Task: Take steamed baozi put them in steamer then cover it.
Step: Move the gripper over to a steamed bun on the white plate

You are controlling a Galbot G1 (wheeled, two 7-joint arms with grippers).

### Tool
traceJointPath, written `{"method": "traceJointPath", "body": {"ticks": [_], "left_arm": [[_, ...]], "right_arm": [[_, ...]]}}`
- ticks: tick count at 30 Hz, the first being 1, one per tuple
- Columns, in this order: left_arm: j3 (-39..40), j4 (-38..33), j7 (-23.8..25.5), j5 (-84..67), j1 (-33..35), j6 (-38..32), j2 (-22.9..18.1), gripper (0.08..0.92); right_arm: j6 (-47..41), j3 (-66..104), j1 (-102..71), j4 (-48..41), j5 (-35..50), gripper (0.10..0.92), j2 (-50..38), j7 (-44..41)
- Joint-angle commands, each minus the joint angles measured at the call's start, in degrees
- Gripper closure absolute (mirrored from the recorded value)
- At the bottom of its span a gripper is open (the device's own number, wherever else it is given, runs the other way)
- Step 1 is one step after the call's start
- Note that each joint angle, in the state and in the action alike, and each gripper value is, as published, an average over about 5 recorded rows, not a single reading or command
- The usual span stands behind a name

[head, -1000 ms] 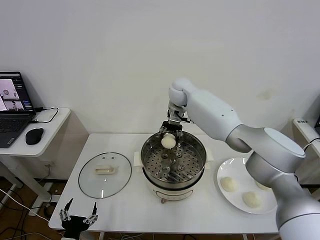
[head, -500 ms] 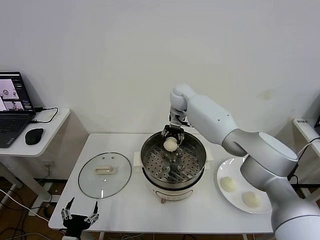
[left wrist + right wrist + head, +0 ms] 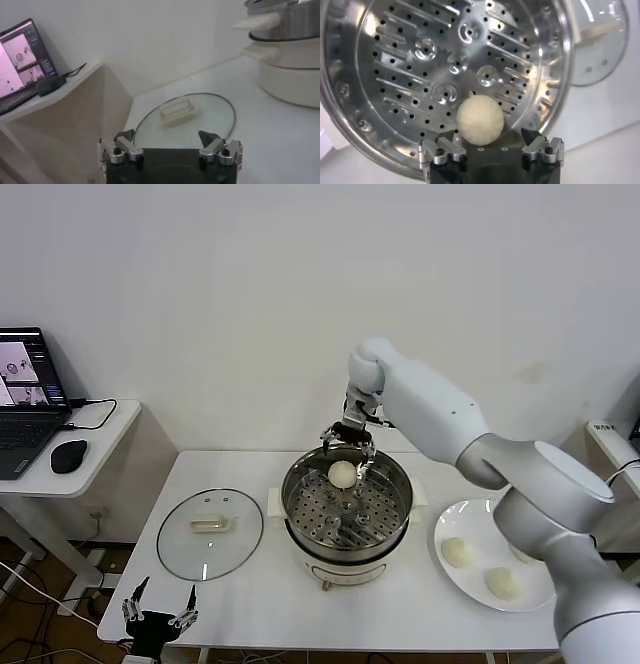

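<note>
First bun set down in the steamer, three yet to load

The white counter [image 3: 250,594] carries the steamer [image 3: 347,509] at its middle, with the glass cover [image 3: 210,532] lying flat to its left and a white plate [image 3: 478,562] to its right with three baozi on it. One steamed baozi [image 3: 342,474] rests on the perforated tray at the far side, free of any grip. The right pincer [image 3: 349,446] hangs just above it, spread wide and empty. The left pincer [image 3: 157,616] waits low at the counter's near left edge, also wide and empty. Next, I judge, the right arm must lift clear and cross to the plate.
</note>
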Motion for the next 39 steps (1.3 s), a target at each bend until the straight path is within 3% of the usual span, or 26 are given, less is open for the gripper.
{"method": "traceJointPath", "body": {"ticks": [1,8,11,20,29,39], "left_arm": [[0.11,-0.28,0.04,0.00,0.01,0.04,0.04,0.177],[1.03,-1.23,0.10,-0.05,0.03,0.08,0.70,0.177],[1.13,-1.49,0.14,-0.29,0.34,0.14,1.21,0.177],[1.38,-3.12,0.55,-1.84,1.00,0.63,1.57,0.177],[2.22,-3.74,0.83,-1.68,1.82,0.89,1.12,0.177],[1.95,-3.63,0.73,-1.54,2.59,0.86,0.96,0.177]], "right_arm": [[-16.51,-5.13,5.71,12.18,18.06,0.203,-11.15,-0.22],[-38.86,-7.19,9.91,21.96,28.40,0.202,-24.58,1.35],[-47.52,-6.13,9.88,24.58,28.41,0.203,-29.61,0.93],[-59.59,-6.00,5.66,34.48,23.53,0.203,-45.55,2.99],[-59.37,1.06,-7.22,39.86,17.52,0.203,-52.43,3.15],[-55.92,10.00,-25.61,40.15,10.33,0.203,-50.69,5.40]]}}
